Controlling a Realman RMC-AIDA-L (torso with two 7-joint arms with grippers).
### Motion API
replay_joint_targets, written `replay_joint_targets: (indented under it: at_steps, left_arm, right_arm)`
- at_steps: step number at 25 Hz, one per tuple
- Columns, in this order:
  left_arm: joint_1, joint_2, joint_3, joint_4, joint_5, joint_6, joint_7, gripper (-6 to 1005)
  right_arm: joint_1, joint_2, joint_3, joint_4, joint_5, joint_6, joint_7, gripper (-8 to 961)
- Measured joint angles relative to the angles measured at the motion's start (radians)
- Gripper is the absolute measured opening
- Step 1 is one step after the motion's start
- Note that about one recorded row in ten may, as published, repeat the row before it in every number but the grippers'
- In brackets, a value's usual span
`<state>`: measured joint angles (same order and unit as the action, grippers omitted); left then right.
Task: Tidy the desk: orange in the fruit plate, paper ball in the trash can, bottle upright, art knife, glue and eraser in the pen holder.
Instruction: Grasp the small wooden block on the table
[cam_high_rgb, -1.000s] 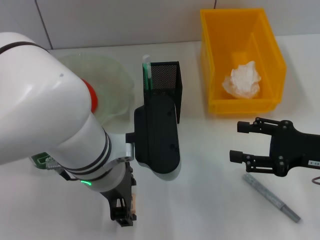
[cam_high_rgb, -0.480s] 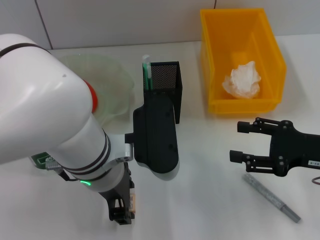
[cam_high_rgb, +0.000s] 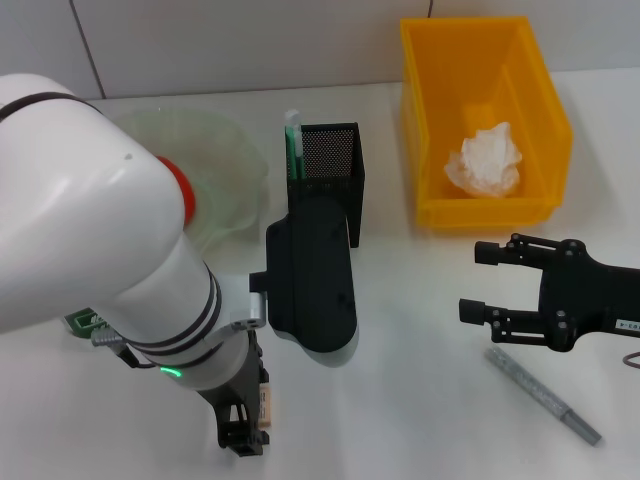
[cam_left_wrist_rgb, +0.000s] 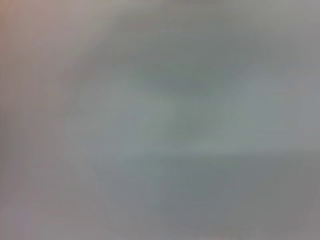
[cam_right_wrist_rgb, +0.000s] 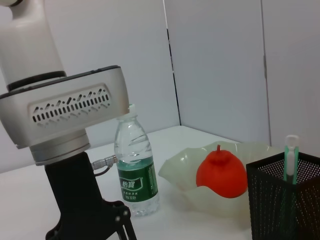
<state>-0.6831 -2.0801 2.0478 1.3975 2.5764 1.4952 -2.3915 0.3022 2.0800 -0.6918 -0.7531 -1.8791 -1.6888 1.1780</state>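
Note:
My left gripper (cam_high_rgb: 248, 425) is down at the table's front edge, its black fingers closed on the tan eraser (cam_high_rgb: 265, 406). My right gripper (cam_high_rgb: 488, 281) hangs open right of centre. Just in front of it, the grey glue (cam_high_rgb: 545, 396) lies on the table. The art knife (cam_high_rgb: 293, 148) stands in the black mesh pen holder (cam_high_rgb: 335, 175). The orange (cam_right_wrist_rgb: 220, 172) rests in the pale-green fruit plate (cam_right_wrist_rgb: 175, 172). The bottle (cam_right_wrist_rgb: 135, 170) stands upright beside the plate. The paper ball (cam_high_rgb: 485, 160) lies in the yellow trash can (cam_high_rgb: 480, 215). The left wrist view shows only a grey blur.
My left arm's white bulk (cam_high_rgb: 90, 220) covers the near left of the table and hides most of the bottle in the head view. Its black wrist housing (cam_high_rgb: 310, 275) hangs just in front of the pen holder. Bare white table lies between the two grippers.
My left gripper has shifted slightly at the front edge, and the eraser now shows more clearly at its fingers. The right arm has not moved.

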Motion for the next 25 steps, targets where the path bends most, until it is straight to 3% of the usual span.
replay_joint_targets:
  at_steps: [25]
  left_arm:
    - [-0.021, 0.0, 0.003, -0.025, -0.01, 0.0, 0.0, 613]
  right_arm:
    - [0.0, 0.0, 0.0, 0.002, 0.0, 0.001, -0.003, 762]
